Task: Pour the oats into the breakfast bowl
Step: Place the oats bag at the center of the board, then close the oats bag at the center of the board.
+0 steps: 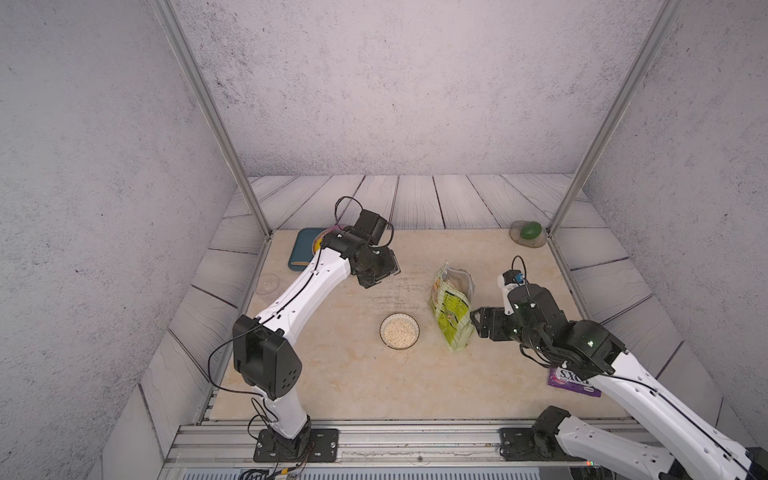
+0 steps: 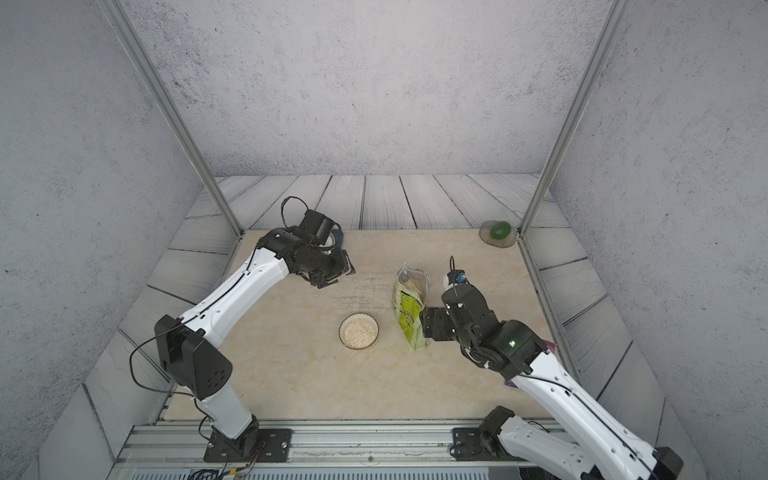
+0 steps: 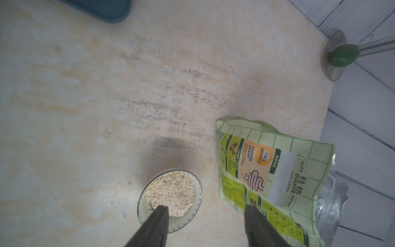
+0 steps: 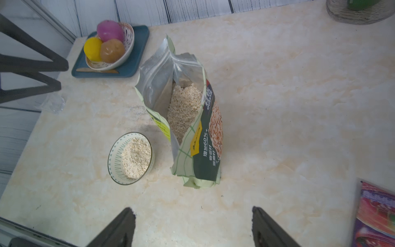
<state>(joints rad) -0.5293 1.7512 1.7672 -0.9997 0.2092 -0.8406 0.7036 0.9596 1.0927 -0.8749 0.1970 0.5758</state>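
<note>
Near the beige marble tabletop's centre, the small round line-patterned, dark-rimmed bowl holds pale beige oats. Just right of the bowl, the open lime-green pouch stands upright. Beside it the right gripper gapes empty; the left gripper, farther back, likewise.

Pale oats in small dark-rimmed breakfast bowl, beside upright, open lime-green pouch.

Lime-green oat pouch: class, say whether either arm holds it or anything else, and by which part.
Nothing is held. Both arms' jaws stand open and empty; the lime-green stand-up oat pouch stands free on the beige marble-look table.
</note>
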